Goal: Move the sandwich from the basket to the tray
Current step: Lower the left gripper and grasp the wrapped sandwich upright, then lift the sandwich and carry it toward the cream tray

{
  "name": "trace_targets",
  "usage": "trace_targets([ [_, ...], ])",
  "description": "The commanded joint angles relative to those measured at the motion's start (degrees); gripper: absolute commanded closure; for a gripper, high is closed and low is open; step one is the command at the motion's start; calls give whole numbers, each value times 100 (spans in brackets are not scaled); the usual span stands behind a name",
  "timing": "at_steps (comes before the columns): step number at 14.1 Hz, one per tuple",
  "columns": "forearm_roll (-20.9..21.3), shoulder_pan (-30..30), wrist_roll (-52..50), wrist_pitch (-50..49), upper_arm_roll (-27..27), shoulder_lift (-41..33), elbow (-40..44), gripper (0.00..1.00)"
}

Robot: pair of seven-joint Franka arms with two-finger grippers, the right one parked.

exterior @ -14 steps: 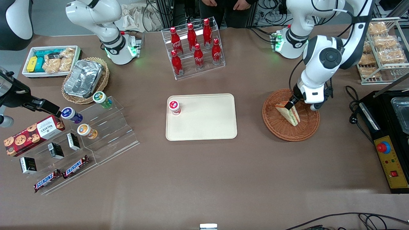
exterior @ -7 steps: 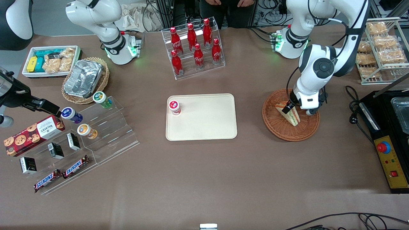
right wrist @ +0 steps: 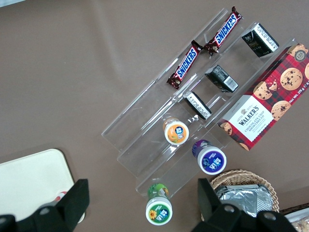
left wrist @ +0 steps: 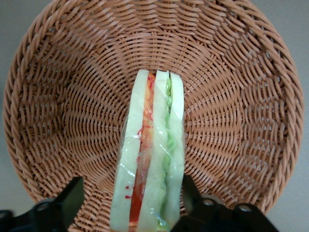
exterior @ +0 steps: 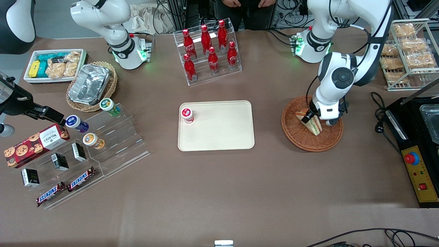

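The sandwich [exterior: 311, 123] stands on edge in the reddish-brown wicker basket [exterior: 301, 139], toward the working arm's end of the table. My left gripper [exterior: 312, 116] is down in the basket, open, with one finger on each side of the sandwich. In the left wrist view the sandwich [left wrist: 152, 159] stands between the black fingers [left wrist: 72, 195] over the basket weave [left wrist: 63, 96]. One finger is close against the bread, the other stands apart from it. The cream tray [exterior: 219, 135] lies at the table's middle, beside the basket.
A small red-capped jar [exterior: 187, 115] stands on the tray's corner. A rack of red bottles [exterior: 209, 48] is farther from the front camera. A black machine [exterior: 418, 151] and a wire rack of pastries [exterior: 408, 51] flank the basket. A clear stepped display [exterior: 103, 144] lies toward the parked arm's end.
My left arm has come lower, bringing the open fingers down around the sandwich. The sandwich has not moved.
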Motion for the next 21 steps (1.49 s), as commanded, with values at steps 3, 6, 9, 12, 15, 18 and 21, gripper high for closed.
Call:
trace_targets([
  [3,139,-59,-110,212,47,96,-6,100],
  [6,147,-68,310,-216,47,-342,161,100],
  [9,121,-77,995,-2039,20,-651,1421,100],
  [12,-10,-121,1978,-3766,-321,-634,3040,100],
  [15,-755,-130,2778,-3893,-559,-923,3308,100],
  [18,-960,-138,2879,-3893,-1059,-968,3396,100],
  [21,-978,-147,2808,-3761,-1437,-898,3414,100],
])
